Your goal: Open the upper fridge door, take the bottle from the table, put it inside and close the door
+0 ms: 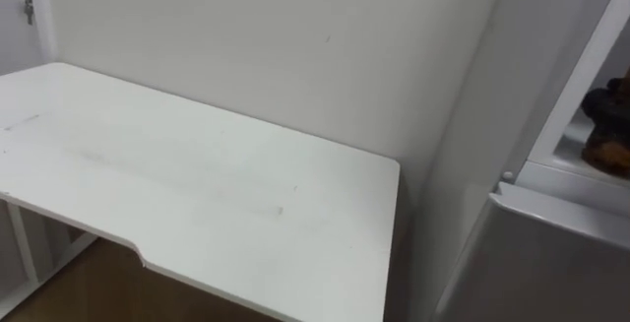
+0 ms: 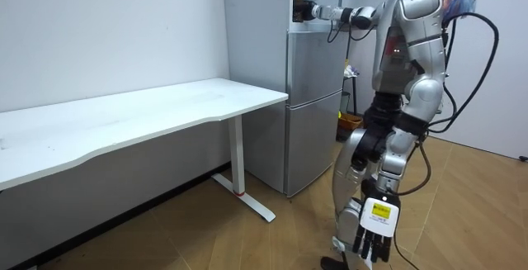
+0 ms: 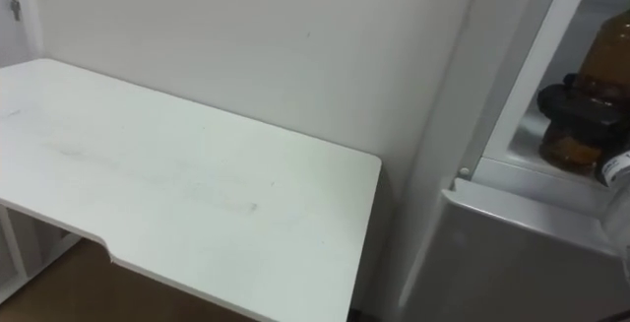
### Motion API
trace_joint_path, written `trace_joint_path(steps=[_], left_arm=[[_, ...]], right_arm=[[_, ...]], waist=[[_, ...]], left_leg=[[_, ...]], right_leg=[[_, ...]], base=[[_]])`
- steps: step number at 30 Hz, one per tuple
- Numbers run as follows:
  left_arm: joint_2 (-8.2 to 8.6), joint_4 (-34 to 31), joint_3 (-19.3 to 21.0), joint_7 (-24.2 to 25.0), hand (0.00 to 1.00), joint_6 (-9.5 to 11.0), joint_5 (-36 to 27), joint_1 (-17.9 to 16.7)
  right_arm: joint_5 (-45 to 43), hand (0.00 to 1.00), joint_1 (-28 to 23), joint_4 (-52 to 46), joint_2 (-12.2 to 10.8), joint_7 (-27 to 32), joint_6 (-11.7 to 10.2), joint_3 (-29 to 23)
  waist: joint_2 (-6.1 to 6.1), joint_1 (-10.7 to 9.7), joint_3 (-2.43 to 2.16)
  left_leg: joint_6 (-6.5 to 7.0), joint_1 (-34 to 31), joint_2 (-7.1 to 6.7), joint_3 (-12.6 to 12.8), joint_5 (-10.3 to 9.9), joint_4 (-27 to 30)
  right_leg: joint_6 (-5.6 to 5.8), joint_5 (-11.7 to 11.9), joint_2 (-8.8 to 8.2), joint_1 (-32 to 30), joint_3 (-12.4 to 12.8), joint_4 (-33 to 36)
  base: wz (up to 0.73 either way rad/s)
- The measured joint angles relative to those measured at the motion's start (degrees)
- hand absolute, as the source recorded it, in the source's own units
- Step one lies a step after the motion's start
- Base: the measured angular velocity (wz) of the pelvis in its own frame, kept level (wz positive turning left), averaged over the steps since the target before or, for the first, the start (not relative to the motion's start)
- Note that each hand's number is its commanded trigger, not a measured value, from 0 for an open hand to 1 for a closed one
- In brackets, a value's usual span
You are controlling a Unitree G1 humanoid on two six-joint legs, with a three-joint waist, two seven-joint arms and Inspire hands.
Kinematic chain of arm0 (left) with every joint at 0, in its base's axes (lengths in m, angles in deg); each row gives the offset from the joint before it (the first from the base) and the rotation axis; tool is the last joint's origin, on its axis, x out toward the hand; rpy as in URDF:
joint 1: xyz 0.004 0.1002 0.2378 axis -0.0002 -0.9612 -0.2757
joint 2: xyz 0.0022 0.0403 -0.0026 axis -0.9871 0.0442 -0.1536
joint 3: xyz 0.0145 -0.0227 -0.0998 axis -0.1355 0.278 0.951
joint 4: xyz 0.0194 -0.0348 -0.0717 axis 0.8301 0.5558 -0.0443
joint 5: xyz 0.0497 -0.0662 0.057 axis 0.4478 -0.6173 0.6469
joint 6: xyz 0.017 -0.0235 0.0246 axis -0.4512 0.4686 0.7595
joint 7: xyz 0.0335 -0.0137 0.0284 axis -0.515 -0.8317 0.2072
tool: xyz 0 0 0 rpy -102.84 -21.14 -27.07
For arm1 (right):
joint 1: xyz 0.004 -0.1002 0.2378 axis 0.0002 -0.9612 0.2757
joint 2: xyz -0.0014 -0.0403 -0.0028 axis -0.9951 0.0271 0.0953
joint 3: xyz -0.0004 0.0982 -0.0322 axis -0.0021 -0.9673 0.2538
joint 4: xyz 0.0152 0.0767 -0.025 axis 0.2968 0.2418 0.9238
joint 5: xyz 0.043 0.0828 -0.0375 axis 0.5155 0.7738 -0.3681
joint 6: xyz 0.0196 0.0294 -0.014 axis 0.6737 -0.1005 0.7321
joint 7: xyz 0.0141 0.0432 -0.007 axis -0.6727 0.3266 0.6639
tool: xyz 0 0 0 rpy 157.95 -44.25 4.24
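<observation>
White flat-topped table [image 3: 177, 184] stands against the pale wall [image 3: 295, 46], its right edge just beside the tall silver fridge [image 3: 512, 258]. Inside the fridge's open upper compartment, near its front edge, stands the amber-brown bottle [image 3: 602, 51], with the right hand [image 3: 572, 103] curled round it. The left hand [image 2: 375, 239] hangs with loose, straight fingers by the robot's leg.

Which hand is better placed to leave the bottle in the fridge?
Right: the right hand is curled round the bottle inside the upper fridge; the left hand hangs low beside its leg.
</observation>
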Motion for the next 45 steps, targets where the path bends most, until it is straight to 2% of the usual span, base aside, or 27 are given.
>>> trace_joint_path(steps=[5,8,11,19,23,27,31,39,45], left_arm=[[-0.07,-1.16,-1.62,0.04,0.0,0.0,0.02,0.03],[-0.08,-1.03,-1.85,0.02,0.0,-0.05,-0.05,-0.02],[-0.07,-1.06,-3.77,0.33,0.0,-0.03,-0.53,0.02],[0.04,-1.0,-3.8,2.8,0.0,0.07,-0.51,0.06],[0.13,-0.89,-3.7,3.6,0.0,0.09,-0.49,0.09],[0.18,-1.02,-3.2,3.76,0.0,0.48,-0.44,0.11],[0.18,-1.03,-2.12,3.38,0.0,1.82,-0.41,0.11],[0.18,-1.03,-2.14,2.57,0.0,3.41,-0.43,0.1],[0.2,-0.28,-2.16,1.46,0.0,4.03,-0.46,0.14]], right_arm=[[-0.35,0.0,1.41,0.68,0.0,1.04,-1.34,-0.11],[-1.61,0.0,2.39,1.98,0.0,1.05,-1.31,-0.09],[-1.73,0.0,3.42,2.96,0.0,1.0,-1.54,0.29],[-2.27,0.0,3.42,2.93,0.0,-0.56,-3.81,0.31],[-2.79,0.0,3.38,2.94,0.0,-1.78,-3.17,0.39],[-3.37,0.0,3.37,2.84,0.0,-2.33,-2.91,0.33],[-4.15,0.0,3.36,2.84,0.0,-2.65,-2.18,0.33],[-4.18,0.0,2.97,2.64,0.0,-3.17,-2.1,0.34],[-4.14,0.0,0.66,-0.08,-0.04,-3.65,-2.04,0.39]], waist=[[0.51,-0.1,0.15],[0.73,-0.23,0.23],[1.14,-0.1,0.46],[2.1,-0.09,0.68],[2.23,-0.14,0.7],[2.25,-0.44,0.58],[2.19,-0.45,0.43],[2.19,-0.91,0.38],[1.78,-1.7,0.1]], left_leg=[[-0.06,-2.33,0.1,-0.54,0.05,1.05],[-0.1,-2.41,0.12,-0.33,0.1,1.1],[-0.1,-2.39,0.15,-0.17,0.1,1.13],[-0.22,-2.37,0.41,0.04,0.16,0.89],[-0.37,-2.26,0.52,0.22,0.28,0.81],[-0.42,-1.63,0.58,0.35,0.32,0.69],[-0.47,-0.39,0.53,0.38,0.39,0.09],[-0.51,0.28,0.53,0.35,0.46,-0.13],[-0.56,0.91,0.5,0.42,0.83,-1.0]], right_leg=[[-0.44,0.27,0.21,-1.63,-0.19,0.08],[-0.5,0.31,0.21,-1.85,-0.24,0.15],[-0.54,0.35,0.2,-1.75,-0.31,0.14],[-0.59,0.38,0.37,-1.9,-0.3,0.12],[-0.61,0.39,0.48,-1.96,-0.1,0.11],[-0.62,0.4,0.53,-1.61,0.06,0.07],[-0.61,0.39,0.51,-0.62,0.04,0.0],[-0.6,0.38,0.51,0.04,-0.07,-0.07],[-0.6,0.38,0.45,0.32,-0.04,-0.05]], base=[[0.04],[0.0],[0.0],[0.0],[0.0],[0.0],[0.0],[0.0],[0.0]])
